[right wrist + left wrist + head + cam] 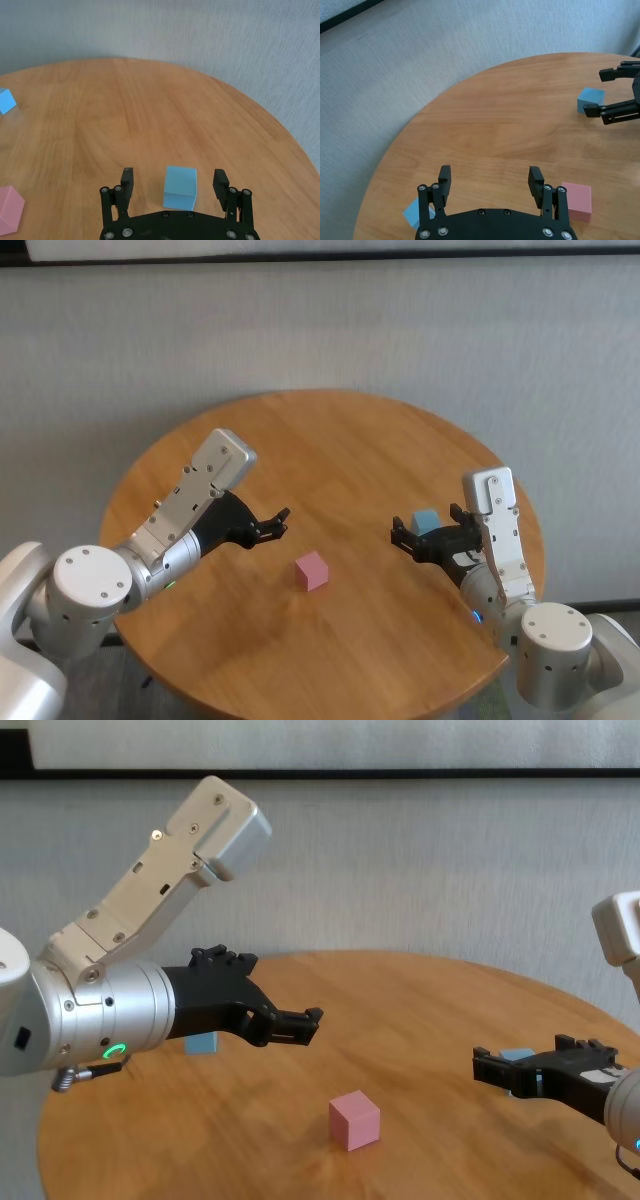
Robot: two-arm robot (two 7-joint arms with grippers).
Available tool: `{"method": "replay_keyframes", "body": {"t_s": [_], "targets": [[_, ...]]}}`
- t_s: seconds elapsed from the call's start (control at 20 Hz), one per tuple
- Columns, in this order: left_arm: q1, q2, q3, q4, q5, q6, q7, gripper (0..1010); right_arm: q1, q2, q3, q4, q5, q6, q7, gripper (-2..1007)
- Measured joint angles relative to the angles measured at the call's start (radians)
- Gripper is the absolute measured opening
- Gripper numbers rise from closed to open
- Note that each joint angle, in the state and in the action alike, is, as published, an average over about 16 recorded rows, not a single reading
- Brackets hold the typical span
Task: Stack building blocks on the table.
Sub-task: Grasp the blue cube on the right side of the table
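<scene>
A pale pink cube (311,570) sits on the round wooden table (330,440) between my two grippers. One light blue cube (426,522) sits between the spread fingers of my open right gripper (400,537); in the right wrist view the cube (180,187) has a gap to each finger. My left gripper (275,525) is open and empty, held above the table to the left of the pink cube (576,200). The second blue cube (201,1042) lies under my left arm, hidden in the head view, and partly shows in the left wrist view (415,211).
A grey wall stands behind the table. The table's round edge runs close behind the right gripper and left of the second blue cube. Bare wood lies across the far half of the table (340,430).
</scene>
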Motion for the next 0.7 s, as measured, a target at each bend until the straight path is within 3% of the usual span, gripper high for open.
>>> {"method": "replay_keyframes", "body": {"t_s": [0.7], "targets": [[0.000,0.000,0.000,0.000,0.000,0.000,0.000,1000,0.015,-0.028,0.018,0.053,-0.032,-0.002,0.011,1005]]}}
